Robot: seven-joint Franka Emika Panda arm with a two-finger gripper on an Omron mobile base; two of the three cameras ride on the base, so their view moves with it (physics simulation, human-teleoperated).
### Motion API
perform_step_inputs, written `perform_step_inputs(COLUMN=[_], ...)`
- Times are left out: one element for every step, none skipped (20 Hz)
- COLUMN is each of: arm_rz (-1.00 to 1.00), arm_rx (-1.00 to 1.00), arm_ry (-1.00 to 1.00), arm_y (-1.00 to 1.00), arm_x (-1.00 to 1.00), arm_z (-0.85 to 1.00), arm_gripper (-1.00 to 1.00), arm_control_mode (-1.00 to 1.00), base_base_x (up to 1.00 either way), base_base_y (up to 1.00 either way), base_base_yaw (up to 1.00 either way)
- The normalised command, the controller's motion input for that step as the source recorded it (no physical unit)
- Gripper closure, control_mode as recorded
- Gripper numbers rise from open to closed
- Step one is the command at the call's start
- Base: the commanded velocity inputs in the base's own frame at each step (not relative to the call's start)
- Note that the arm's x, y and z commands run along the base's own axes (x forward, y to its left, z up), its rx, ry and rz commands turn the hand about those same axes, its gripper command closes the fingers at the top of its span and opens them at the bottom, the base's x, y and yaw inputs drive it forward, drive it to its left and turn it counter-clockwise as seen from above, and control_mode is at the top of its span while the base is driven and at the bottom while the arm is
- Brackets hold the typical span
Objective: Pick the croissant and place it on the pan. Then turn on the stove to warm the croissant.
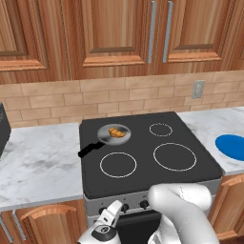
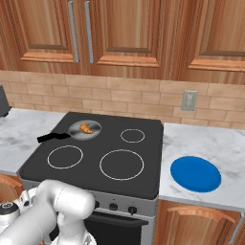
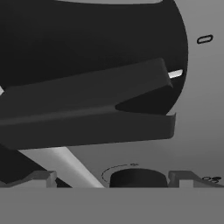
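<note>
The croissant (image 1: 117, 132) (image 2: 86, 128) lies inside the pan (image 1: 107, 137) (image 2: 95, 131), which sits on the rear-left burner of the stove (image 1: 143, 147) (image 2: 95, 143) with its black handle pointing front-left. My gripper (image 1: 115, 209) (image 3: 111, 179) hangs low in front of the stove's steel front, at the left end of the knob row. In the hand view a large black knob (image 3: 87, 52) with a raised ridge looms very close. The fingertips (image 3: 41, 177) stand wide apart, open, with nothing held. A second knob (image 3: 138, 177) shows beyond them.
A flat blue plate (image 1: 232, 145) (image 2: 195, 173) lies on the marble counter right of the stove. More knobs (image 1: 144, 205) (image 2: 113, 206) line the front panel. A dark appliance (image 1: 2, 128) stands at the far left. Wooden cabinets hang above.
</note>
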Motion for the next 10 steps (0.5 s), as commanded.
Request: perform_step_inputs(arm_rz=[0.0, 0.0, 0.0, 0.0, 0.0, 0.0, 0.0, 0.0, 0.0, 0.0], arm_rx=[0.0, 0.0, 0.0, 0.0, 0.0, 0.0, 0.0, 0.0, 0.0, 0.0], arm_ry=[0.0, 0.0, 0.0, 0.0, 0.0, 0.0, 0.0, 0.0, 0.0, 0.0], arm_y=[-0.11, -0.11, -0.09, -0.12, -0.11, -0.11, -0.11, -0.19, -0.24, -0.24], arm_x=[0.0, 0.0, 0.0, 0.0, 0.0, 0.0, 0.0, 0.0, 0.0, 0.0], arm_z=[-0.18, -0.15, -0.12, -0.11, -0.1, -0.07, -0.04, -0.04, -0.03, -0.03], arm_gripper=[-1.0, -1.0, -1.0, -1.0, -1.0, -1.0, -1.0, -1.0, -1.0, -1.0], arm_control_mode=[-1.0, -1.0, -1.0, -1.0, -1.0, -1.0, -1.0, -1.0, -1.0, -1.0], base_base_x=[0.0, 0.0, 0.0, 0.0, 0.0, 0.0, 0.0, 0.0, 0.0, 0.0], base_base_y=[0.0, 0.0, 0.0, 0.0, 0.0, 0.0, 0.0, 0.0, 0.0, 0.0], base_base_yaw=[0.0, 0.0, 0.0, 0.0, 0.0, 0.0, 0.0, 0.0, 0.0, 0.0])
